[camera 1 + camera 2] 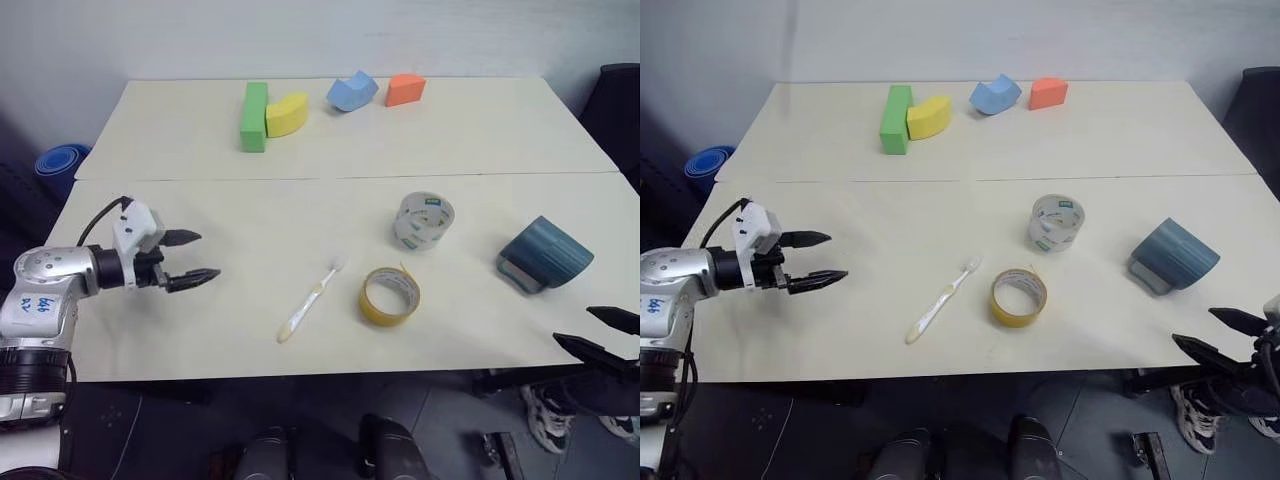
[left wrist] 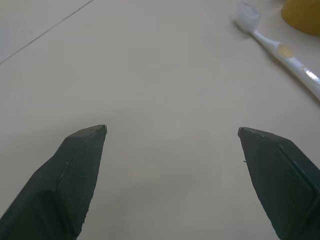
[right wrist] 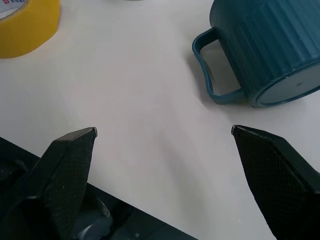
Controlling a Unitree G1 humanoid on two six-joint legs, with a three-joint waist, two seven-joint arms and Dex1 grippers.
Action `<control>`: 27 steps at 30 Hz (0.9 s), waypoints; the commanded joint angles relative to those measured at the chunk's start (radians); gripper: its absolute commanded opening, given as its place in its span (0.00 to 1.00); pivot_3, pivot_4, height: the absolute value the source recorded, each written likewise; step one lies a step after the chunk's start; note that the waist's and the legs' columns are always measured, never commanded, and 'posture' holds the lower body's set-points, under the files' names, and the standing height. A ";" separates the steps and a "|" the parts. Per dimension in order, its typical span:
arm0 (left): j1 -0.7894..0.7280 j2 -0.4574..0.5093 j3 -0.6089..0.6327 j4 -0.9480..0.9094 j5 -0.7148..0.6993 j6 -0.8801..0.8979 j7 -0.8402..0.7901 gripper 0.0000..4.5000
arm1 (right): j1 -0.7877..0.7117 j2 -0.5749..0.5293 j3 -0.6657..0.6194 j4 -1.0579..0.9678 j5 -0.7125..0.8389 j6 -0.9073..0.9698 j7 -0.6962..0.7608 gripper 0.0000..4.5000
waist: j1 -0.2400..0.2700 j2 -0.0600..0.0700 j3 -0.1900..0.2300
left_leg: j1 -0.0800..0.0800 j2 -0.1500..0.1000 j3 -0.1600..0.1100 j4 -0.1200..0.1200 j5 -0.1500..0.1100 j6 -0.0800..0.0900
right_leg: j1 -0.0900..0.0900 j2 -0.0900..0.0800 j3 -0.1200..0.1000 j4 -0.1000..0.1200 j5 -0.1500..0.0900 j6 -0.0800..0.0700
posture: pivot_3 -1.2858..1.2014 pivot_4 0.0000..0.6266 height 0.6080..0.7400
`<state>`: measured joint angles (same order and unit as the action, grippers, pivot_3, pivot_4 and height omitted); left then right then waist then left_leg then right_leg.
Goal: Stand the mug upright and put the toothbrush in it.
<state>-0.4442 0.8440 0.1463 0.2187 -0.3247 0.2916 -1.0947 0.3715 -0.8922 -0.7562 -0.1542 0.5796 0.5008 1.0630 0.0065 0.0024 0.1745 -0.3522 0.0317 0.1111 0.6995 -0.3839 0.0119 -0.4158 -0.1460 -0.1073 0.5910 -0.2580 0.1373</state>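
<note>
Mug (image 1: 545, 254) on its side, toothbrush (image 1: 312, 299) flat mid-table, both untouched; left gripper (image 1: 196, 257) and right gripper (image 1: 600, 332) released, empty, apparently poised to approach.

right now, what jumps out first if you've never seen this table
The dark teal mug lying on its side near the table's right edge draws the eye, just ahead of the open right gripper. Mid-table, the pale toothbrush lies flat beside a yellow tape roll, with the open left gripper hovering to its left. Bright foam blocks line the far side.
</note>
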 commanded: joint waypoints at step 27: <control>-0.081 0.125 -0.022 -0.464 -0.335 0.431 -0.200 0.99 | -0.348 -0.111 0.154 -0.435 0.350 0.503 -0.339 1.00 | -0.011 -0.003 0.001 | 0.001 0.002 -0.004 0.001 0.000 -0.001 | 0.000 0.000 0.000 0.004 0.000 0.000 | 0.52 0.24 1.00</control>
<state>-0.5079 0.9430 0.1166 -0.1621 -0.5840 0.6662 -1.2510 0.0505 -0.9906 -0.6403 -0.5523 0.8643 0.9309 0.8007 -0.0048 -0.0005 0.1759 -0.3518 0.0338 0.1064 0.7012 -0.3844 0.0102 -0.4163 -0.1453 -0.1074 0.5951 -0.2580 0.1372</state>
